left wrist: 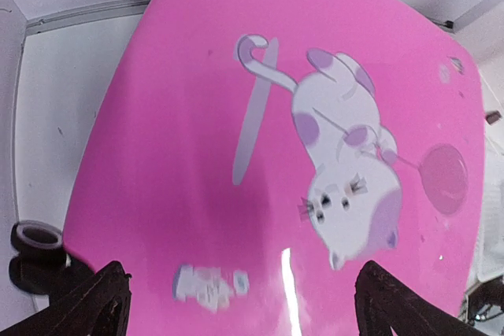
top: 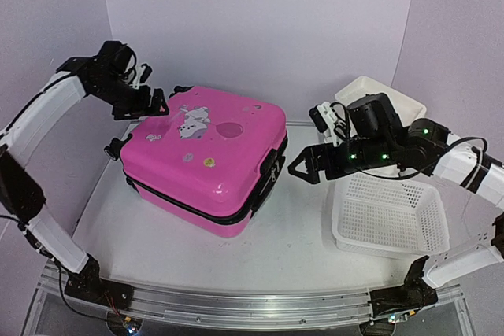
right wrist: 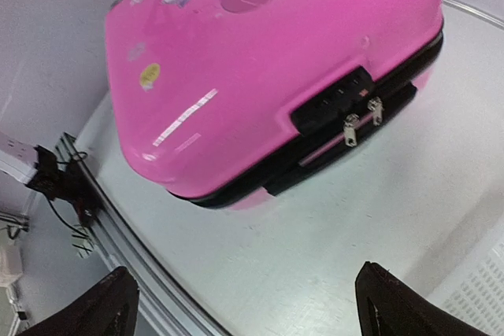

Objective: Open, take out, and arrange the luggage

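The luggage point(top: 209, 155), a hot-pink hard-shell suitcase, lies flat and closed on the table, its white cartoon cat print point(left wrist: 346, 171) facing up. My left gripper point(top: 146, 108) hovers open over its far-left corner, near the wheels point(left wrist: 35, 245). In the left wrist view the pink shell point(left wrist: 181, 155) fills the space between the spread fingertips point(left wrist: 94, 304). My right gripper point(top: 307, 167) stands open just right of the suitcase, apart from it and facing its zip side. The right wrist view shows the black zip band with two metal pulls point(right wrist: 361, 122) and a combination lock point(right wrist: 335, 100); only bare table lies at that gripper point(right wrist: 244, 304).
A white mesh basket point(top: 394, 210) sits at the right under my right arm, with a white container point(top: 386, 96) behind it. A metal rail point(top: 236, 304) runs along the near edge. White walls enclose the table at the back and sides.
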Action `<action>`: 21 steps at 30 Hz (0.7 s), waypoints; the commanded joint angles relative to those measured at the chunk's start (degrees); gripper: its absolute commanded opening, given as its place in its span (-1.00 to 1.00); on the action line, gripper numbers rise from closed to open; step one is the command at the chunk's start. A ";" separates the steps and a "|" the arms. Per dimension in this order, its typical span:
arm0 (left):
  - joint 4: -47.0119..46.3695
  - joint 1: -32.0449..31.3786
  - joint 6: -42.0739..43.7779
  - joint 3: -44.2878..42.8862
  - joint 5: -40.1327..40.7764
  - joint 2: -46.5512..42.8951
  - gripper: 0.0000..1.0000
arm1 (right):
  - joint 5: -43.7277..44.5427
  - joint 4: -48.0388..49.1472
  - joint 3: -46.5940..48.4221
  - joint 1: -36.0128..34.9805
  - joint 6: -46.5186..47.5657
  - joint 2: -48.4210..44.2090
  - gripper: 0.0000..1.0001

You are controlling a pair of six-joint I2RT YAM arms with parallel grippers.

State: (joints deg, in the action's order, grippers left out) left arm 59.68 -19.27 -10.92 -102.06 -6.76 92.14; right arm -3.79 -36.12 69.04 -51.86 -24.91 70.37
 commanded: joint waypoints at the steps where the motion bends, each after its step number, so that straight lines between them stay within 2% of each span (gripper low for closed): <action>1: 2.28 0.04 -4.10 8.14 -11.42 -13.58 0.99 | -3.44 -2.72 -1.60 10.42 6.60 3.22 0.87; 4: 1.96 -3.07 -7.96 15.30 -17.40 -18.79 0.99 | -7.16 -1.93 0.93 14.55 7.68 7.83 0.76; 9: 0.34 -12.47 -17.00 25.30 -12.84 -26.82 0.99 | -15.75 5.01 3.86 17.23 7.38 16.08 0.76; 14: -5.09 -15.09 -24.08 36.69 -13.16 -33.77 0.97 | -25.27 11.77 9.47 25.11 -5.01 23.65 0.85; 17: -6.49 -15.19 -26.11 40.75 -12.72 -36.65 0.96 | -24.98 11.90 15.96 25.48 -6.55 26.94 0.96; 21: -11.13 -15.68 -28.31 46.04 -15.11 -37.47 0.91 | -22.56 11.86 27.00 26.37 -7.59 33.94 0.96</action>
State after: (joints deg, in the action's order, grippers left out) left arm 55.92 -34.24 -34.85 -59.27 -19.81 56.03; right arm -25.08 -29.15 84.71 -25.39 -29.02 100.05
